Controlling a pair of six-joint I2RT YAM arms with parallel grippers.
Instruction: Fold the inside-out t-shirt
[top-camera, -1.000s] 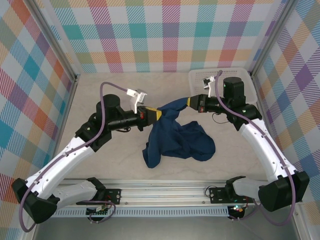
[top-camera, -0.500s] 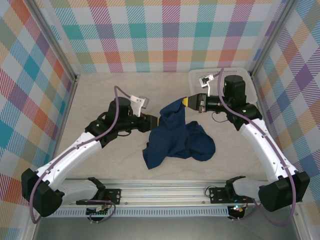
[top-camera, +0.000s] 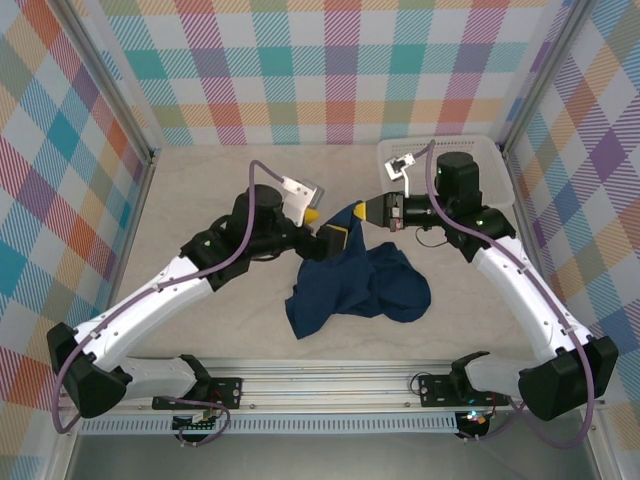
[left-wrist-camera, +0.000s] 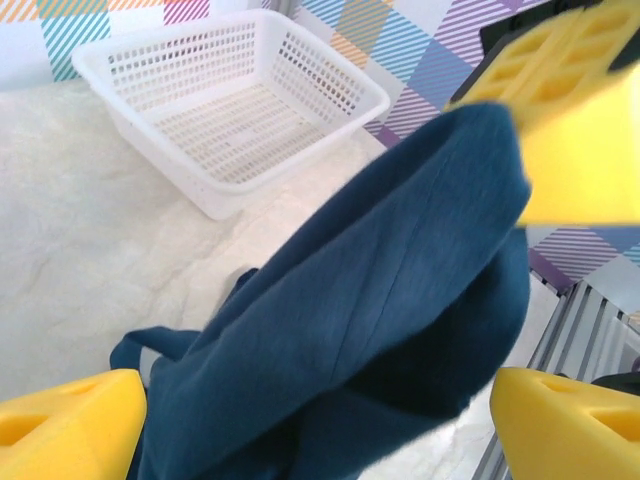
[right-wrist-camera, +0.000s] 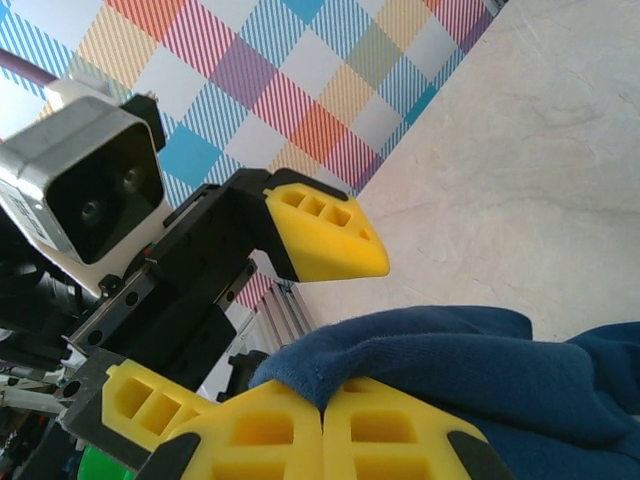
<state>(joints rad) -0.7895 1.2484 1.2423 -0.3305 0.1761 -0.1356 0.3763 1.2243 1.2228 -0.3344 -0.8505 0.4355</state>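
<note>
From above, the navy t-shirt lies bunched mid-desk, one fold held up. The right wrist view shows the right fingers pinching that fold. The left wrist view shows the left fingers spread wide, with a white basket beyond.
</note>
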